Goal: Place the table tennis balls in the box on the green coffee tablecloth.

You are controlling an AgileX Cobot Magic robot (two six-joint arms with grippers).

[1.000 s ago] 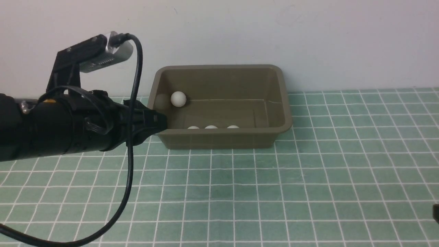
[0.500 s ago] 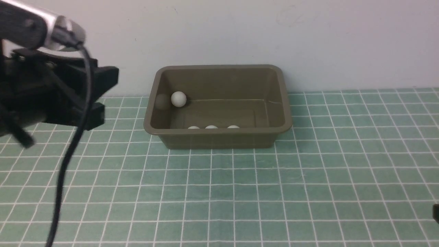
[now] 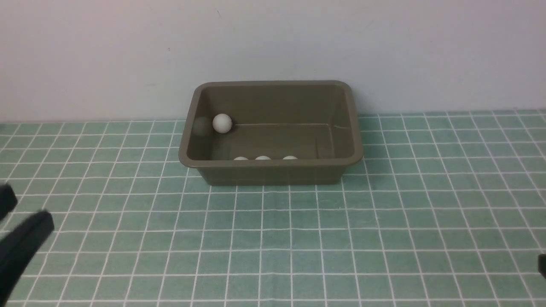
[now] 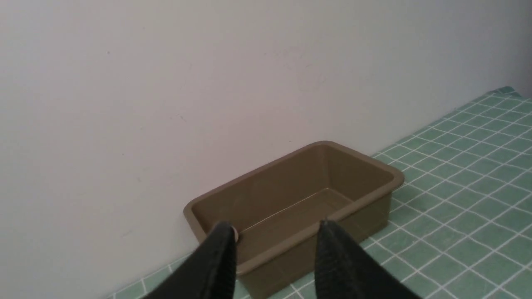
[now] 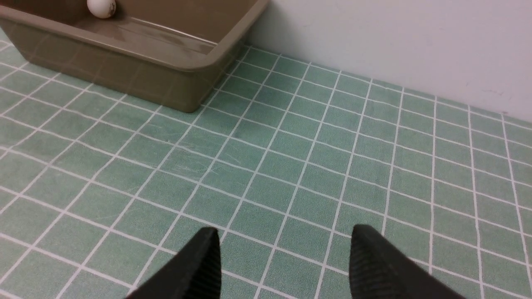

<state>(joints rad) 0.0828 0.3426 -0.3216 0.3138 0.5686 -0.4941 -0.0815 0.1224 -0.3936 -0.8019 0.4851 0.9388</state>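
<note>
You've got nothing btwn the grippers and the box (image 3: 273, 172). It sits on the green coffee tablecloth (image 3: 324, 238), far side, just in front of a plain white wall (image 3: 273, 38). Cloth is teal w/ a thin white grid.

Count: 4 table tennis balls (image 3: 222, 123), all inside the box; 1 at its far-left corner, 3 in a row behind the near wall, only tops showing.

Left gripper (image 4: 274, 249) has fingers half open, holding nothing, low at front-left. Right gripper (image 5: 282, 257) wide apart, empty, over bare cloth right of the box.
</note>
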